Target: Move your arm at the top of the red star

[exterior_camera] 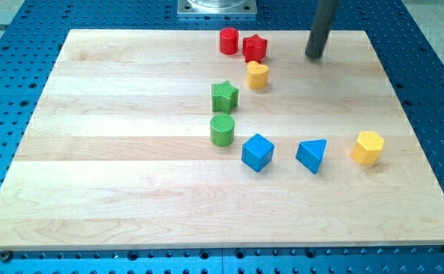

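The red star [255, 48] lies near the board's top edge, just right of a red cylinder [229, 40] and just above a yellow heart [258, 75]. My tip [314, 55] is moving fast at or just over the board to the right of the red star, about one and a half block widths away, at nearly the same height in the view. It touches no block.
A green star [224, 96] and a green cylinder [222, 130] sit below the yellow heart. A blue cube [257, 152], a blue triangle [312, 155] and a yellow hexagon [367, 147] form a row lower right. The wooden board [115, 167] lies on a blue perforated table.
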